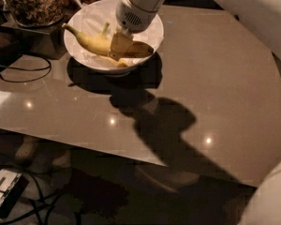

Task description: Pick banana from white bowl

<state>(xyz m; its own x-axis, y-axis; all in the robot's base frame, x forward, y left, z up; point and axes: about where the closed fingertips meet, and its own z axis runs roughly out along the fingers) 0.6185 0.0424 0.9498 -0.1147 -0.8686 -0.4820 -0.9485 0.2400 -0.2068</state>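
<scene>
Banana (91, 42): clasped at its middle by your gripper's (118, 46) fingers, lifted just above the white bowl (157, 32) on the worktop (215, 78). Grasp looks made; you have the carrying away left.

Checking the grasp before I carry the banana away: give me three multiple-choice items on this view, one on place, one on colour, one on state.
1. Where is the gripper? A) over the white bowl B) far off to the right C) down near the floor
2. What colour is the bowl? A) blue B) white C) black
3. The gripper is: A) open, holding nothing B) shut on the banana C) out of view

Answers: 1 A, it sits above the bowl's rim; 2 B, its wall shows white; 3 B, it grips the banana's middle.
</scene>
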